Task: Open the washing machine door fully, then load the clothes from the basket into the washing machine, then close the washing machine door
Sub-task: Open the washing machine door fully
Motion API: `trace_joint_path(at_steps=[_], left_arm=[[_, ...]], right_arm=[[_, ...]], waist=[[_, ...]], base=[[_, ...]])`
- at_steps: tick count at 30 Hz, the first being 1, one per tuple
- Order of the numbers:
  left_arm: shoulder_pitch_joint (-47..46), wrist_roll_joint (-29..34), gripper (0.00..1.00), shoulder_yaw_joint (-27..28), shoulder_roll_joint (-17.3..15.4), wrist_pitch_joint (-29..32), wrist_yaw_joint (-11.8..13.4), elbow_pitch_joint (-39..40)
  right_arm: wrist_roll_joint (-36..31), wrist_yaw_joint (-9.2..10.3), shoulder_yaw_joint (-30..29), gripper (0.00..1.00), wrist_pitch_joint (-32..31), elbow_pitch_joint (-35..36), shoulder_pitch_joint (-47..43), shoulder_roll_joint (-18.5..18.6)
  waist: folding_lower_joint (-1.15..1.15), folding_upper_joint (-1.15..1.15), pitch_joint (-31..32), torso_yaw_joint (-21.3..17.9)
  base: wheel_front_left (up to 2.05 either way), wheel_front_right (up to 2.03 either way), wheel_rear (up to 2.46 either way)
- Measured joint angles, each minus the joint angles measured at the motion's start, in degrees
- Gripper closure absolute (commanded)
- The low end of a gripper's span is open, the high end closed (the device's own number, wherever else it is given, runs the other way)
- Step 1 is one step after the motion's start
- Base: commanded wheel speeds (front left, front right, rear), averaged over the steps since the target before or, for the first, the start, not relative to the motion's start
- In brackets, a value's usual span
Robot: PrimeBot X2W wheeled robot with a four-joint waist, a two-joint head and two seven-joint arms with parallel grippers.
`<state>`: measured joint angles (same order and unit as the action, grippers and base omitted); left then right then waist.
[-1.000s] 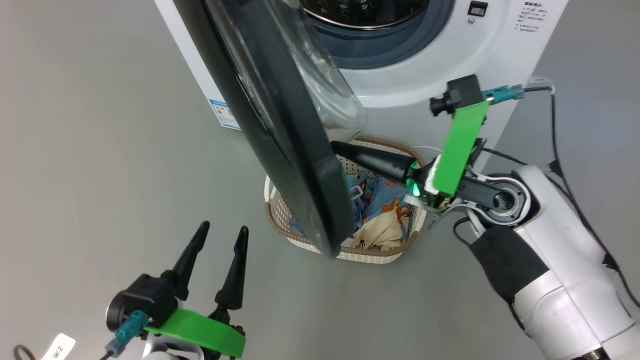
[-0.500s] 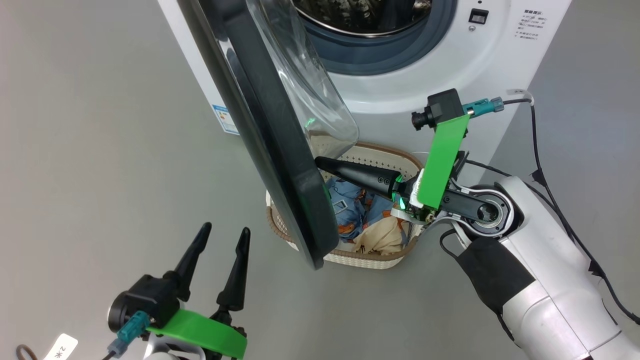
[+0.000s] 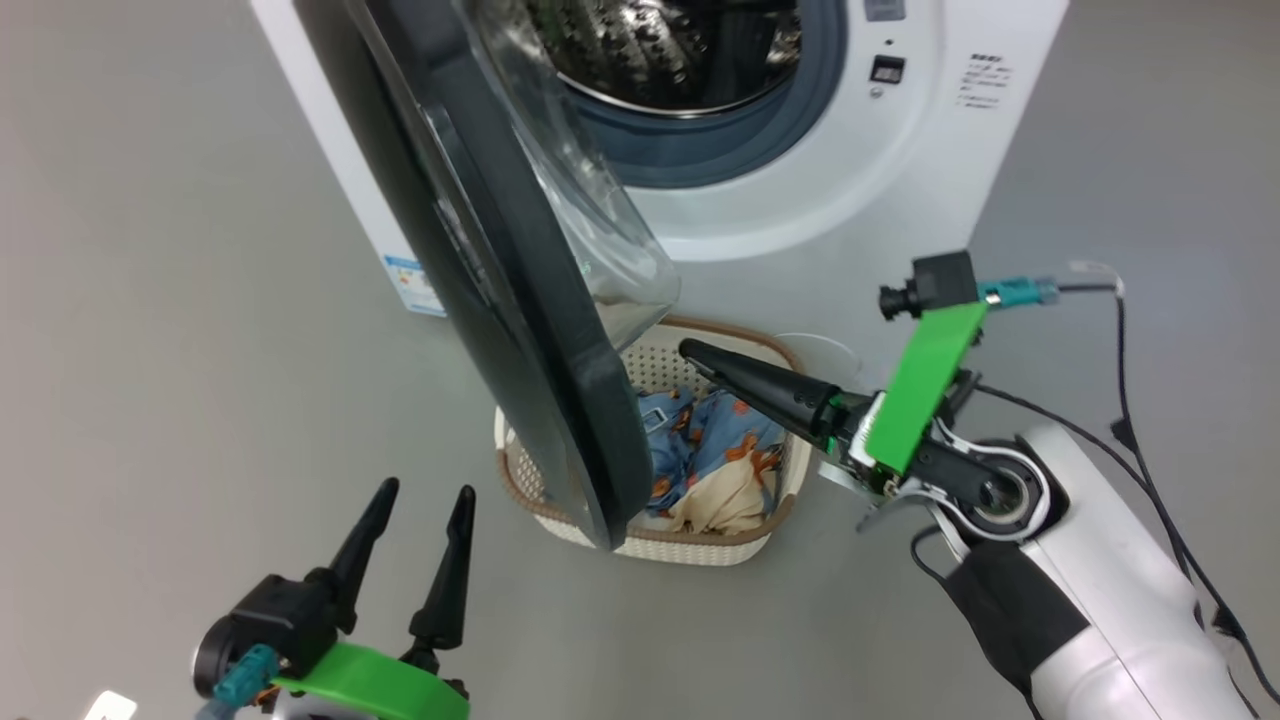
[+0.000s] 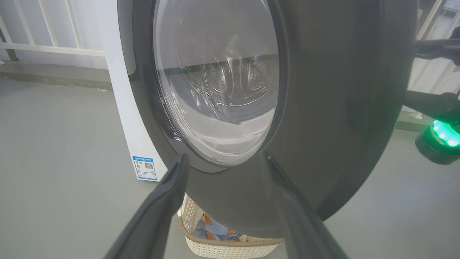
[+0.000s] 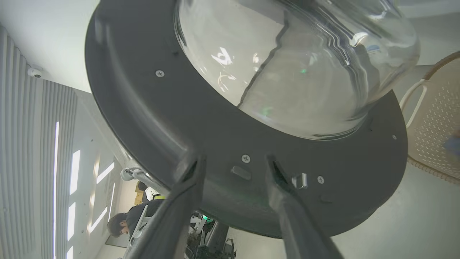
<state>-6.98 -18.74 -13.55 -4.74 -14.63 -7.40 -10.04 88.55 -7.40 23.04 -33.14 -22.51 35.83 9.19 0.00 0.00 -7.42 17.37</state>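
The washing machine (image 3: 850, 190) stands at the top with its steel drum (image 3: 670, 50) showing. The washing machine door (image 3: 510, 290) hangs partly open, its black rim and glass bowl (image 3: 620, 250) jutting out over the basket (image 3: 690, 548). The clothes (image 3: 710, 450) lie in the basket, blue printed fabric over a cream cloth (image 3: 720, 500). My right gripper (image 3: 690, 352) reaches leftward over the basket, a little short of the door's inner side. Its wrist view shows the right gripper (image 5: 236, 162) open and empty, facing the door's inner rim (image 5: 143, 108). My left gripper (image 3: 427, 490) is open at the lower left, facing the door's outer face (image 4: 323, 108).
Grey floor surrounds the machine. Black cables (image 3: 1130, 400) trail beside my right arm. A blue label (image 3: 410, 285) marks the machine's lower left corner. The door's lower edge overhangs the basket's left half. A person (image 5: 118, 225) sits far off, behind the door in the right wrist view.
The head camera has shifted, so the machine sits lower and further left. My right gripper has opened and its tip now stands slightly off the door rim. The left gripper stays open.
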Motion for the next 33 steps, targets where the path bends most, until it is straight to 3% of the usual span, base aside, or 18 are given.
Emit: trace_joint_path(at_steps=[24, 33], left_arm=[[6.15, -0.33, 0.0, 5.73, -2.02, 0.0, 0.0, 0.37], [7.32, -0.33, 0.0, 7.3, -2.04, 0.0, 0.0, 0.81]], right_arm=[[-1.2, 0.01, -2.16, 0.0, 14.07, 5.16, -16.21, 7.97], [-8.12, 0.0, 0.12, 0.0, 26.48, 5.04, -19.61, 12.59]], waist=[[0.0, 0.0, 5.83, -10.47], [-0.01, 0.0, 6.5, -13.7]], base=[[0.0, 0.0, 0.0], [0.0, 0.0, 0.0]])
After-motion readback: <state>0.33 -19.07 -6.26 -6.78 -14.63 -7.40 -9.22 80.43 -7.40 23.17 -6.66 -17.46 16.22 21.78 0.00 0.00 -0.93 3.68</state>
